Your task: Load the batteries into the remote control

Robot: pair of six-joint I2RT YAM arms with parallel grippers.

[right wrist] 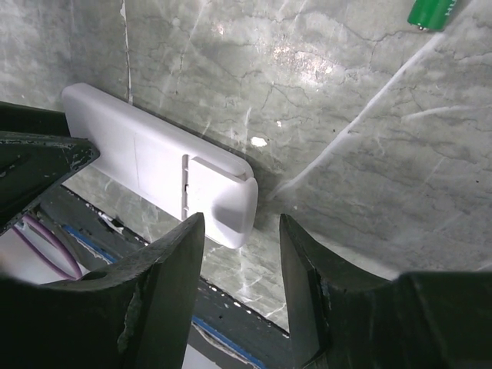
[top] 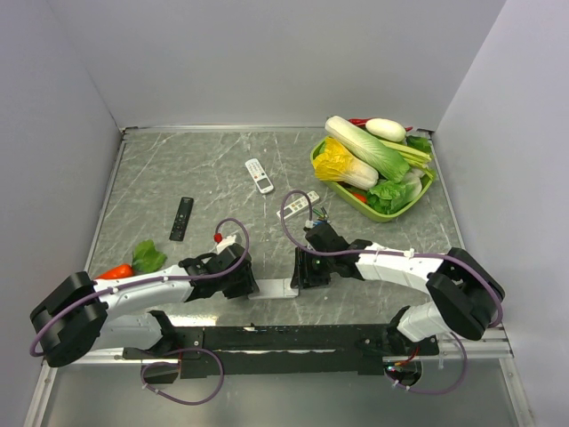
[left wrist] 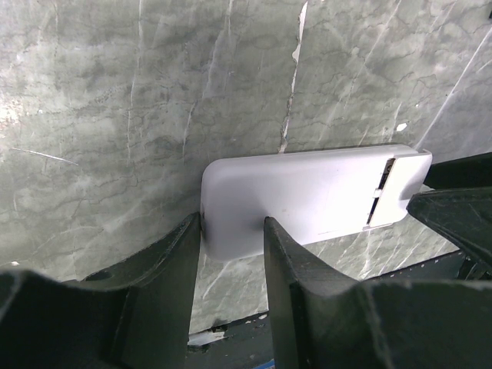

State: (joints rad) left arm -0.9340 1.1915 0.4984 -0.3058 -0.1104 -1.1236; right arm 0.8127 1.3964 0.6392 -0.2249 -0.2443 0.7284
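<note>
White remote (top: 274,289) face down on near bench (top: 178,169), cover (right wrist: 219,192) still on. My left fingers (left wrist: 169,269) narrow round its left end, grip unclear; right fingers (right wrist: 169,261) apart over cover end. Batteries (top: 317,213) farther back. Next, I judge: steady remote, slide cover off

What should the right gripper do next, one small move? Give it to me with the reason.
Probably ease the right gripper forward and close it across the battery cover end of the white remote. Its jaws stand open just short of that end, the cover looks closed, and the left gripper sits at the far end. A green battery waits on the table.
</note>
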